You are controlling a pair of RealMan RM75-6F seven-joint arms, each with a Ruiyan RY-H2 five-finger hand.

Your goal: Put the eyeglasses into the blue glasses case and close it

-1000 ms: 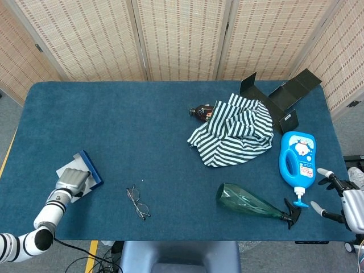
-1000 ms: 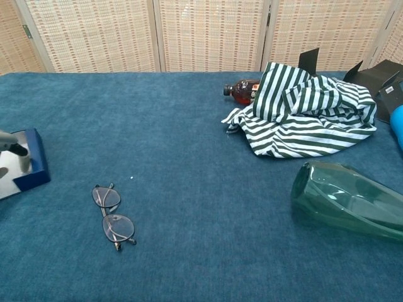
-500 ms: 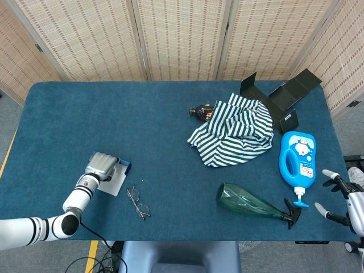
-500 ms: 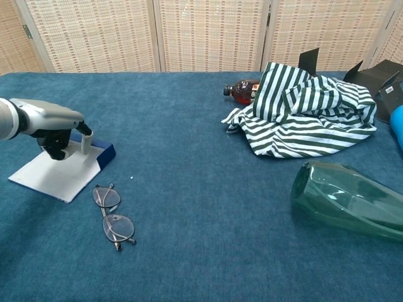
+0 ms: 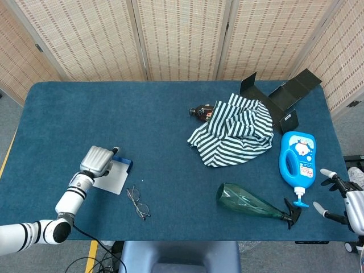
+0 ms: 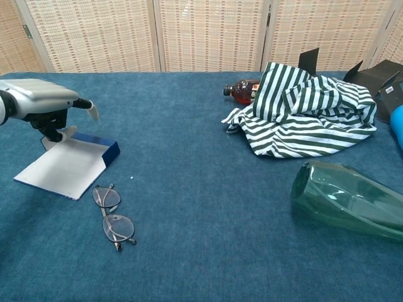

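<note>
- The left hand (image 6: 44, 107) hovers over the far edge of the open blue glasses case (image 6: 69, 165), fingers apart, gripping nothing.
- The thin wire-framed eyeglasses (image 6: 112, 216) lie on the blue table cloth (image 6: 189, 157), just beside the case's near corner.
- The right hand (image 5: 341, 199) hangs off the table's right edge, fingers spread.

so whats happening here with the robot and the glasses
The robot's left hand is at the far end of the blue glasses case, which lies open on the table; whether it grips the case is unclear. The eyeglasses lie folded on the cloth just in front of the case, not yet picked up. The right hand waits at the table's edge, fingers apart and holding nothing, beside a blue detergent bottle.
</note>
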